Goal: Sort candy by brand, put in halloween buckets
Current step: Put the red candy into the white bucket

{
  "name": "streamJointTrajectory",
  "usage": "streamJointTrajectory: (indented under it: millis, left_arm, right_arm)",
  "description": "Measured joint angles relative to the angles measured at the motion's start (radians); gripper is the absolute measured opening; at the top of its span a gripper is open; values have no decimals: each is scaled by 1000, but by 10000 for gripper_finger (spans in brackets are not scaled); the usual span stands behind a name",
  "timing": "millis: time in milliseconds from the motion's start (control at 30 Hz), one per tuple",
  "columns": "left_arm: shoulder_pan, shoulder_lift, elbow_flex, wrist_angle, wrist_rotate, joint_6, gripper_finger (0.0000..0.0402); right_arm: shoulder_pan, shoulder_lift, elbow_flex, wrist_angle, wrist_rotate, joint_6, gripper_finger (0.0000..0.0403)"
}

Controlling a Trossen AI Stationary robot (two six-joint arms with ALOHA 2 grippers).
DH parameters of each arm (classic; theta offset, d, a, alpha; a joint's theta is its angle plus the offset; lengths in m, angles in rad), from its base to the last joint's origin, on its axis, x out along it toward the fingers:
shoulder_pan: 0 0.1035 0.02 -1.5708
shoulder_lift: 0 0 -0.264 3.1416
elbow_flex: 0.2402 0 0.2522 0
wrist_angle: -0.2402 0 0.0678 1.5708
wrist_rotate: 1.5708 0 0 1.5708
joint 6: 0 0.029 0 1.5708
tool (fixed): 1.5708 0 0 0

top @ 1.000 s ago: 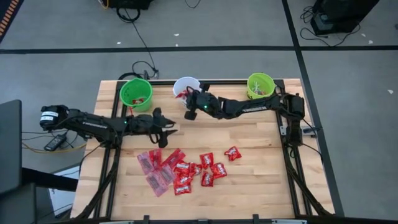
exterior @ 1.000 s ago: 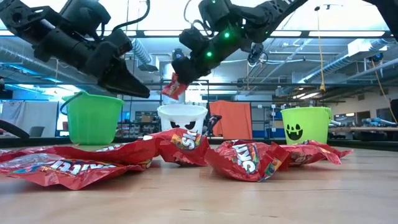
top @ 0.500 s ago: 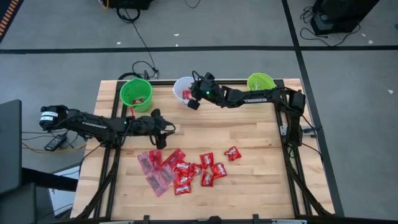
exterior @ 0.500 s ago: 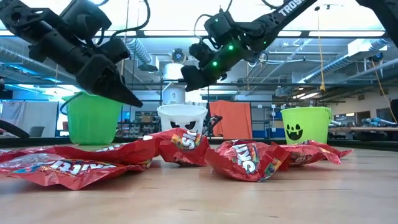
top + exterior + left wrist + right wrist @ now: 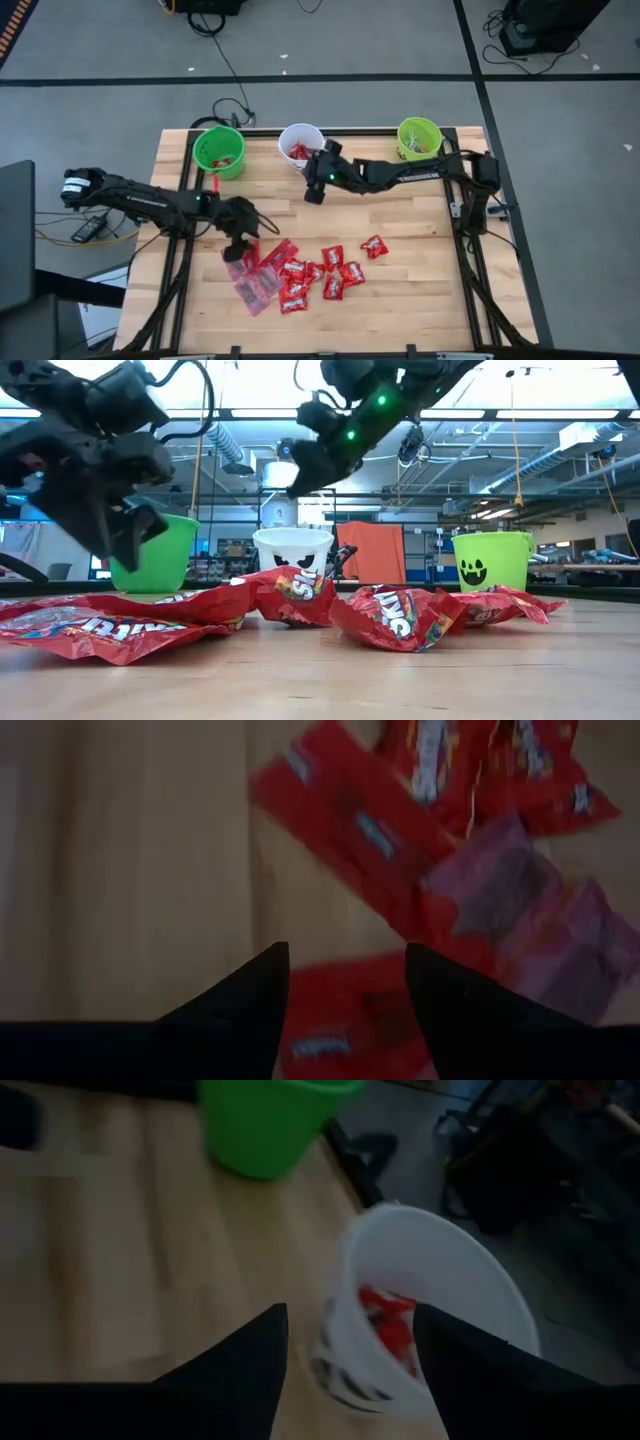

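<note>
The left gripper (image 5: 243, 240), fingers spread and empty, hangs over the candy (image 5: 290, 270) heaped mid-table, set to pick. Next it must drop and pinch one packet. The right gripper (image 5: 311, 190), spread, hovers beside the white bucket (image 5: 300, 143).

Light wooden plank table (image 5: 420, 260) with black metal frame. Along far edge, well apart: bright green plastic pail (image 5: 218, 150), white plastic pail (image 5: 299, 142) (red packets inside), second bright green plastic pail (image 5: 418, 137) with dark face. Near front middle: heap of shiny red candy packets (image 5: 318, 274), flat pinkish see-through packets (image 5: 252, 285) beside it, one red packet (image 5: 373, 246) lying apart.
</note>
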Motion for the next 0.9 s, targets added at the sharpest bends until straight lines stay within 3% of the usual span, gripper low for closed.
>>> streamJointTrajectory:
  millis: [200,400,467,533,600,667,767,900]
  left_arm:
    - [-30,0,-21,-23,-108,-31,207]
    - [-29,2,-22,219,-186,89,207]
    - [-31,17,-22,341,-133,130,207]
    - [-31,30,-22,418,-78,155,207]
    - [-32,44,-22,501,-78,170,207]
    - [-31,46,-22,542,-123,177,207]
    - [-31,46,-22,615,-212,177,207]
    - [-31,46,-22,687,-313,173,207]
  right_arm:
    - [75,-7,0,-22,49,0,223]
    - [132,-14,0,-144,102,62,223]
    - [147,-19,0,-216,22,102,223]
    - [160,-20,0,-304,-183,112,223]
    - [176,-13,-12,-340,-403,111,223]
    - [202,-12,-49,-310,-525,122,223]
    - [241,-12,-95,-246,-579,129,223]
    - [289,-12,-154,-244,-542,108,222]
